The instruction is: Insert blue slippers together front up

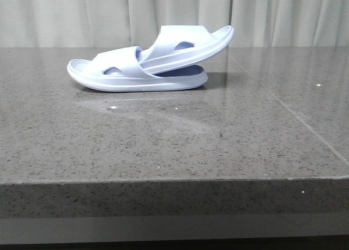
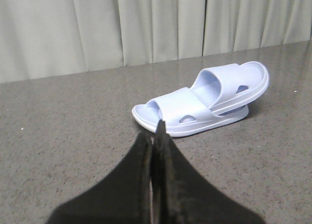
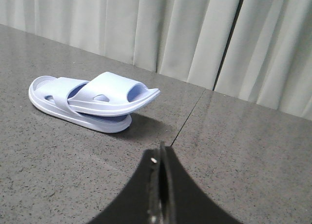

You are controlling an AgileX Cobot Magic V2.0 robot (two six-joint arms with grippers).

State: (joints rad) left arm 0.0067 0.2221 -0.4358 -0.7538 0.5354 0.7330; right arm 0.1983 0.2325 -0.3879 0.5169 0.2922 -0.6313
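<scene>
Blue slippers (image 1: pixel 147 62) already nested: 1 wedged under the other's strap, tilted up. Long axis runs across the bench (image 1: pixel 163 146). Pair sits well ahead of both jaws. Left gripper (image 2: pixel 160 129) and right gripper (image 3: pixel 161 151) closed, holding nothing. Neither clearly nearer.

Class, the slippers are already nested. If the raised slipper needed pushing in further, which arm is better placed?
Probably the right. The upper slipper has its raised end toward the robot's right, and the right gripper faces that end; both grippers are shut, empty.

The lower slipper's (image 1: pixel 136 78) strap hid the heel of the upper slipper (image 1: pixel 188 46), which covered the lower one's heel.
</scene>
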